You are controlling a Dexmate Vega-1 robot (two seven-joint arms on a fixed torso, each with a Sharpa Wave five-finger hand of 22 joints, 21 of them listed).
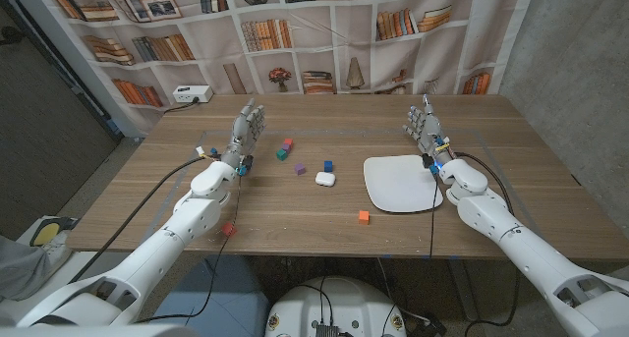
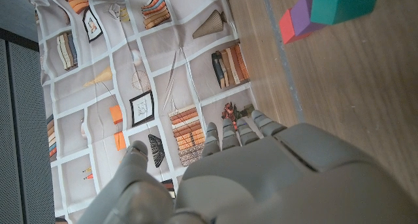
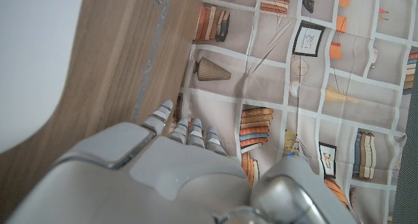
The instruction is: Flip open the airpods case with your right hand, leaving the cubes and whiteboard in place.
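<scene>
At the far right of the table (image 1: pixel 511 195), right hand (image 1: pixel 425 129) raised with fingers spread and pointing away, grasping nothing, just beyond the far right corner of the whiteboard (image 1: pixel 403 183); seen from the right wrist view as the grey back of the right hand (image 3: pixel 163 172) with fingertips (image 3: pixel 187 127) reaching toward the bookshelf backdrop (image 3: pixel 313 67), a white edge of the whiteboard (image 3: pixel 39 61) alongside; well apart from the airpods case (image 1: pixel 325 178), lying shut, lid down as far as can be told, just left of the whiteboard near the table's middle; around the case, small cubes scattered: blue (image 1: pixel 328 165) just behind it, purple (image 1: pixel 300 169) to its left, a cluster of pink, green and purple (image 1: pixel 285 148) farther back, orange (image 1: pixel 364 217) nearer the front edge, red (image 1: pixel 228 229) by the left forearm; across the table, left hand (image 1: pixel 247 129) likewise raised and released, fingers apart, nothing held; confirmed from the left wrist view, left hand (image 2: pixel 261 172) empty with a teal cube (image 2: pixel 343 3) and neighbours beyond it. Judged as nothing done yet: case untouched and closed, cubes and whiteboard undisturbed; left to do: bringing the right hand across the whiteboard to the case, steadying it and lifting the lid without nudging the blue cube close by.
</scene>
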